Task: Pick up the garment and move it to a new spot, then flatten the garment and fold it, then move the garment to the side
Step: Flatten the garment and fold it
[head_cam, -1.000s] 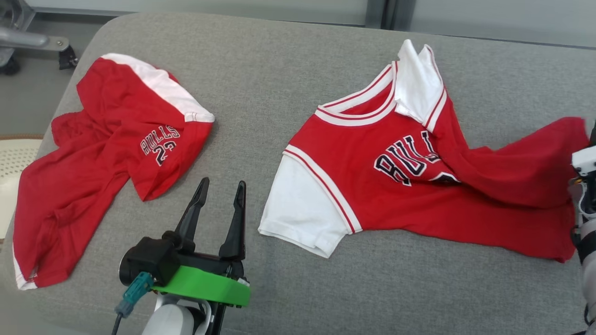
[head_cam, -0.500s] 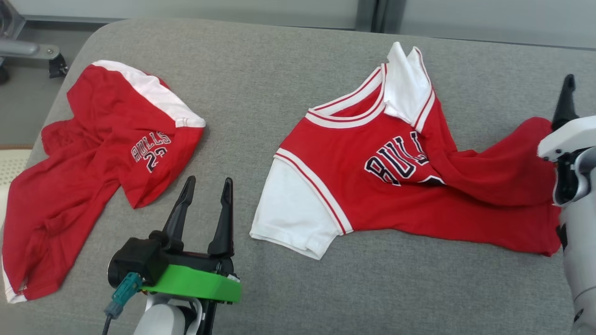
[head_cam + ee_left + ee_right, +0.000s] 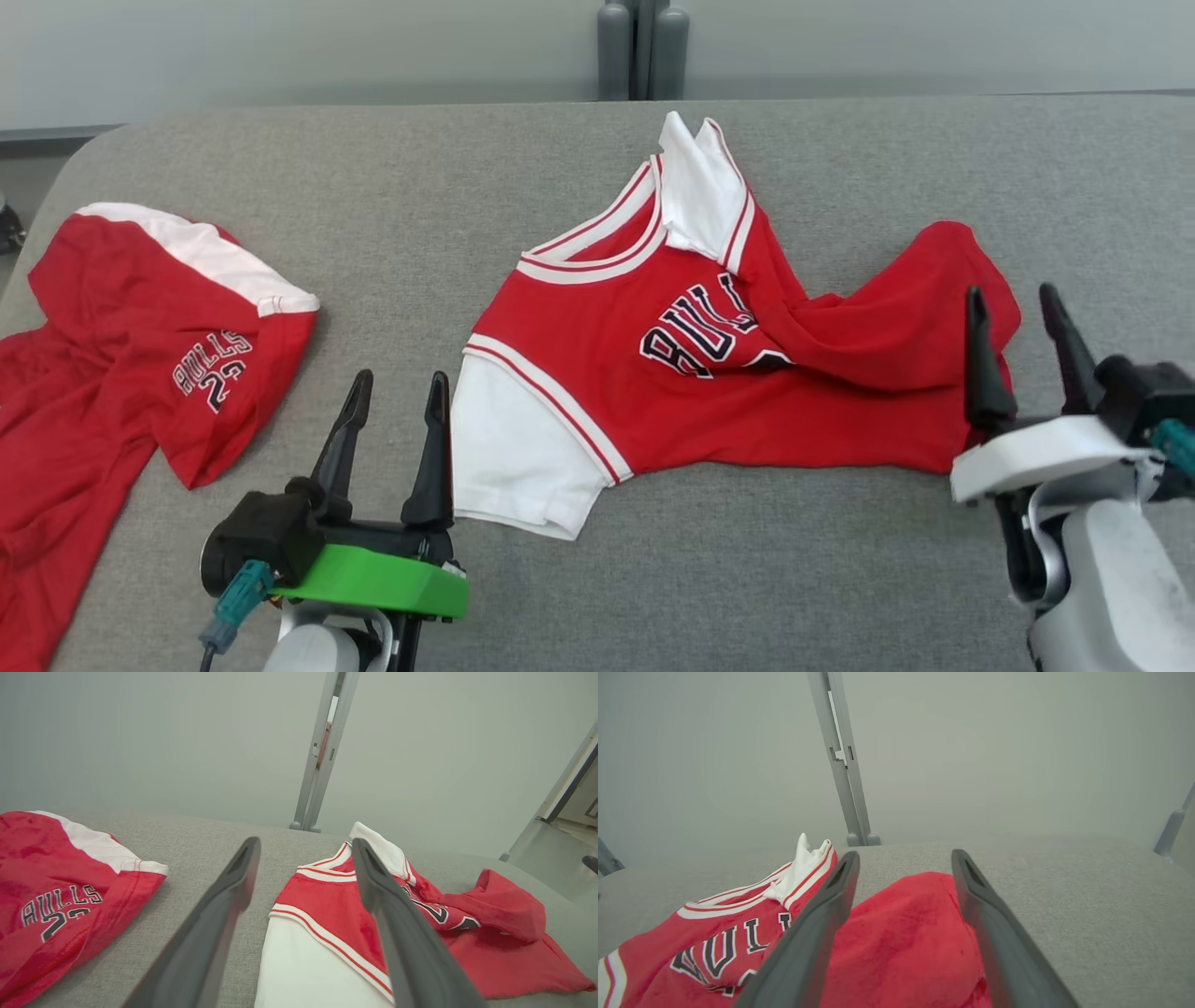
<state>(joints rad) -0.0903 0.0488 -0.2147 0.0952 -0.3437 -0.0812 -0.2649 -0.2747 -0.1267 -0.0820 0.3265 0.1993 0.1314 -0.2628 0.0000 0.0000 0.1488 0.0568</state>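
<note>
The red jersey with white short sleeves and dark BULLS lettering [image 3: 597, 364] is laid on the grey fabric surface [image 3: 448, 177], right of centre in the head view. Its long axis is set crosswise, with the neckline toward the far left and the hem toward the right. The far side is folded over the chest, so the lettering is partly hidden. The red shorts [image 3: 140, 317] are cut off at the left edge. The left gripper [image 3: 400, 378] is held spread and empty just beside the near sleeve. The right gripper [image 3: 1013, 294] is likewise spread at the hem, with nothing gripped.
</note>
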